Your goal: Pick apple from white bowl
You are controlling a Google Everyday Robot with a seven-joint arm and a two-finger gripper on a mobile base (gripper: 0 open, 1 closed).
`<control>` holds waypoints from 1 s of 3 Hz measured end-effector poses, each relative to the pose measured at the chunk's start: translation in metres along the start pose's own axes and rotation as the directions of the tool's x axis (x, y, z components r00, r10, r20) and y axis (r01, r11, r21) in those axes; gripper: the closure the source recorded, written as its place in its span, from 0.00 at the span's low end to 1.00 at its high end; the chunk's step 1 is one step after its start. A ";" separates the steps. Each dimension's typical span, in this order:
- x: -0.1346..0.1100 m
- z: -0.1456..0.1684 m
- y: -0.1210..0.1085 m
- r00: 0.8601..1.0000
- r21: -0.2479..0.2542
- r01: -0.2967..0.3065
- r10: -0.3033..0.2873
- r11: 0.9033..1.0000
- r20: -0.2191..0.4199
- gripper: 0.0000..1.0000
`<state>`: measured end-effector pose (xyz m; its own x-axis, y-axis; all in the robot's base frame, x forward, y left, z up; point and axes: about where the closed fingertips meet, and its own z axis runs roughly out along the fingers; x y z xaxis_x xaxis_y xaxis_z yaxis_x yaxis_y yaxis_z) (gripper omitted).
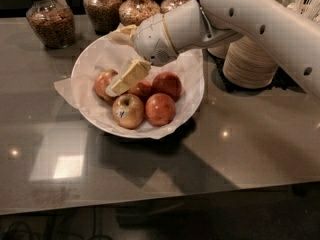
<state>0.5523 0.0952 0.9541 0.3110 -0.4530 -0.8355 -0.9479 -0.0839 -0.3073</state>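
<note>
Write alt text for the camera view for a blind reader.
A white robot arm has its beige tool reaching into a wide, shallow, paper-lined white bowl, its tip by the leftmost of five reddish apples. The bowl sits on a glossy dark table, with glass jars and stacked beige paper bowls behind.
</note>
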 end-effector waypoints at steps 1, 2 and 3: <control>0.015 0.009 0.002 0.999 -0.014 -0.037 0.037 0.999 -0.009 0.18; 0.032 0.013 0.004 0.997 -0.017 -0.077 0.077 0.997 -0.019 0.18; 0.047 0.019 0.008 0.992 -0.033 -0.123 0.123 0.992 -0.022 0.18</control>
<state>0.5608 0.0896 0.9034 0.1907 -0.4797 -0.8565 -0.9808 -0.0569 -0.1865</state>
